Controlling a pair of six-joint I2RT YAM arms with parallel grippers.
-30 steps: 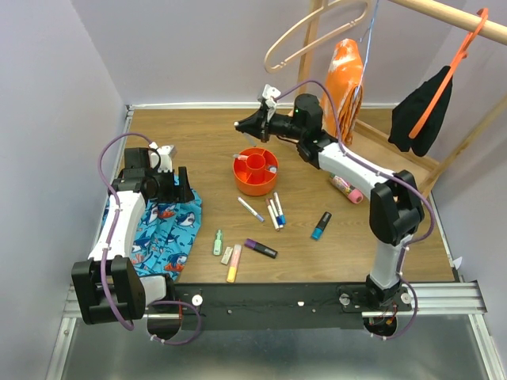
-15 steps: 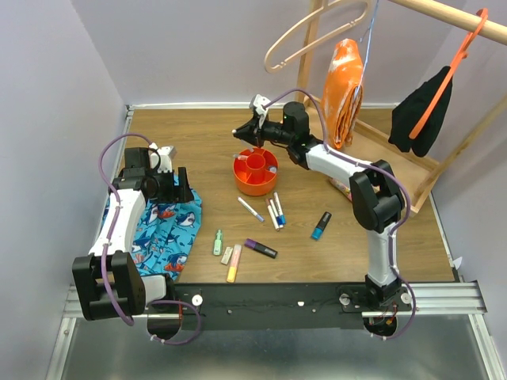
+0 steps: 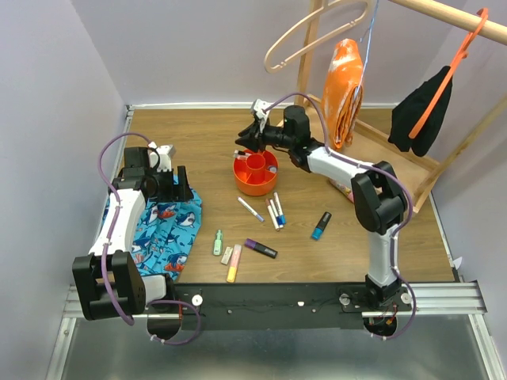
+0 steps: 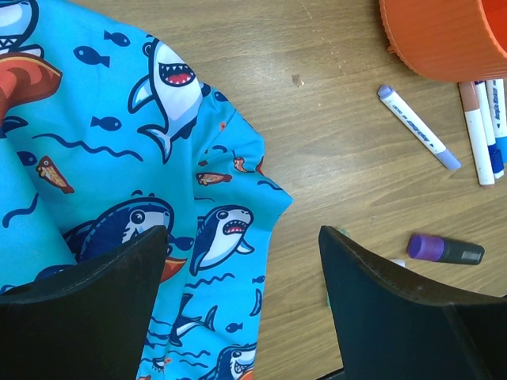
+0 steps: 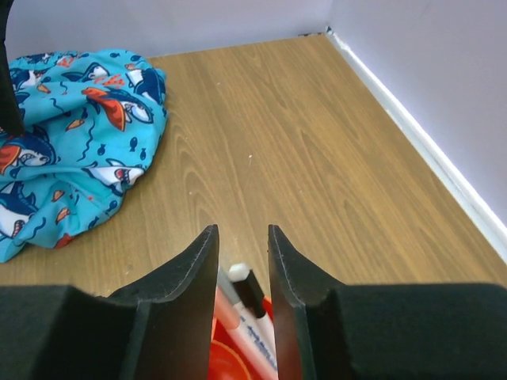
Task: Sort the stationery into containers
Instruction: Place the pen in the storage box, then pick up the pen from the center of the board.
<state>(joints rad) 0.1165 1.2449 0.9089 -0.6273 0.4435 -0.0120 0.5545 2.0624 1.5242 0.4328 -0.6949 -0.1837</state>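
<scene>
**Slick little barrels, bowl beyond**

Nearest, the loose markers (image 3: 261,248) lie on the table (image 3: 198,134): light, stiff and slick, I judge, so I'd pinch mid-barrel. My left gripper (image 4: 242,233) gapes empty above the shark cloth (image 4: 95,158). Farther off, my right gripper (image 5: 243,237) stands parted and empty over the red bowl (image 3: 252,188).

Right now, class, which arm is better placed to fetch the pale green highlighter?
Left. The left gripper hangs open over the cloth's edge, nearer the pale green highlighter; the right gripper is over the bowl, farther off.

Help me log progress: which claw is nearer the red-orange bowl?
Right. The right claw hovers at the far rim of the bowl; the left claw sits well off to its left, by the shark cloth.
</scene>
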